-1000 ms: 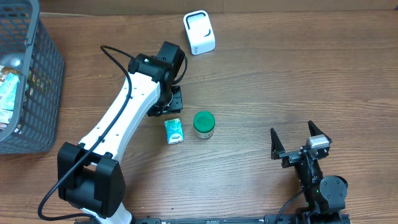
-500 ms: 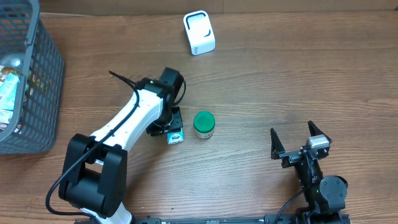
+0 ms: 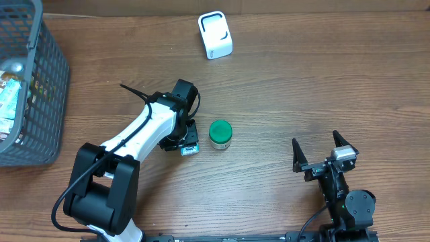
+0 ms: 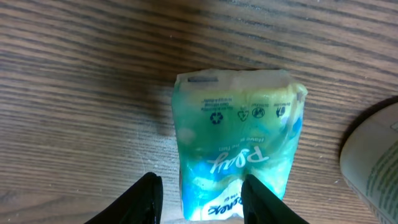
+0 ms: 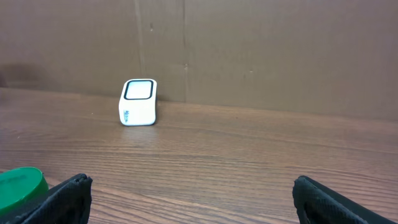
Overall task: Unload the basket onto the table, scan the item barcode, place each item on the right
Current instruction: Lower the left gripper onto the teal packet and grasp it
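Softness governs this pick: the teal-and-white plastic film packet lies flat near the middle of the wooden tabletop. The left hand stands partly open astride one end, gripping nothing yet, with one finger seeming to overlap the wrap. I judge it should centre itself, close gently across the short width so the film does not crumple, then lift straight. The packet's long axis runs roughly from far edge to near edge, slightly slanted. Its sealed end, which carries the recycling marks, points away from the fingers, and no barcode shows on this face. A green-lidded round jar stands just beside it and should be avoided. A white box-shaped scanner sits by the far edge. The right hand waits wide open and empty near the near edge.
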